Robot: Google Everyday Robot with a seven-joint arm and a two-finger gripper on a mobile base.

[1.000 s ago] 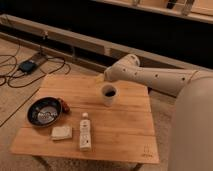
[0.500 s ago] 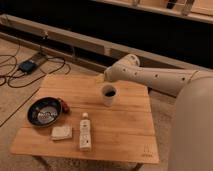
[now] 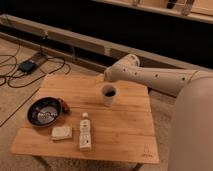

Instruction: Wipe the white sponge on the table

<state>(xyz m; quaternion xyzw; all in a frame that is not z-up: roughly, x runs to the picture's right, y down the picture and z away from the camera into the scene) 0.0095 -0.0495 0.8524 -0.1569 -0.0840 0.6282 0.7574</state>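
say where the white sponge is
In the camera view the white sponge lies on the table's front left, between the dark bowl and the white bottle; the tool is beside the cup.

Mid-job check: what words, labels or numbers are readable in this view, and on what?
No text can be read.
Table: small dark mark near the front right corner, too blurred to read.
White bottle: nothing legible.
White sponge, cup, bowl: no text visible.
Gripper, over the table's far edge behind the cup: no markings visible.
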